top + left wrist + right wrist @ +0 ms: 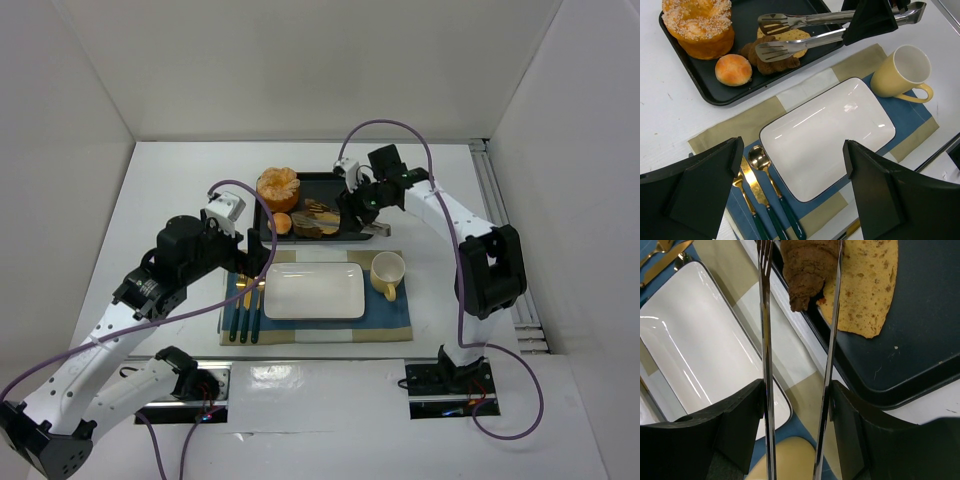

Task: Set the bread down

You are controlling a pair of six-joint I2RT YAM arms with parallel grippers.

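The dark brown lumpy bread (807,267) sits between the tips of the metal tongs (764,340) at the front edge of the black tray (920,340). I cannot tell whether it is lifted off the tray. It also shows in the left wrist view (772,62) and the top view (312,222). My right gripper (797,390) holds the tongs' two arms and hovers over the tray (358,200). My left gripper (792,160) is open and empty above the far left part of the placemat, by the far left corner of the white plate (830,135).
A tan oval slice (870,285) lies beside the bread. A large sugared bun (700,25) and a small round bun (733,69) sit on the tray. A yellow cup (900,70) stands right of the plate; gold cutlery (760,185) lies left, on the placemat.
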